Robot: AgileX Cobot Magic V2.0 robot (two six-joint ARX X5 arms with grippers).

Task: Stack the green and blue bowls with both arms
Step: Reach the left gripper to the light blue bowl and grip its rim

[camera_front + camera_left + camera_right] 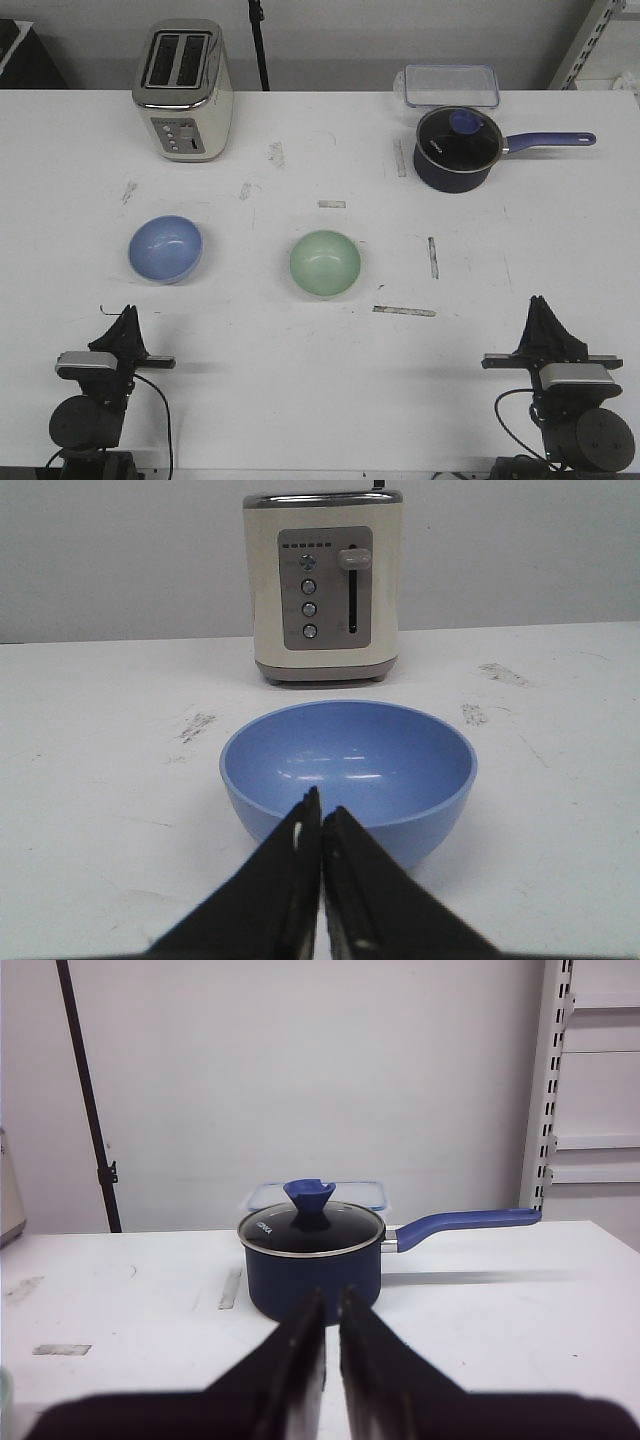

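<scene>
Counting two slim black robot arms at the near edge of the white table (300, 400), one toward each near corner, both low and folded. Left gripper (321, 810) pinched closed on nothing, tips aimed at the light periwinkle blue round bowl (165, 248) just beyond. Right gripper (331, 1305) likewise closed and empty. Two smooth bowls, upright, apart, side by side mid-table: blue toward the left edge, pale mint green round bowl (325, 263) near the centre. Farther back, one cream-and-chrome toaster (185, 90), one dark navy lidded saucepan (457, 150), one clear plastic container (450, 85) at the far edge.
</scene>
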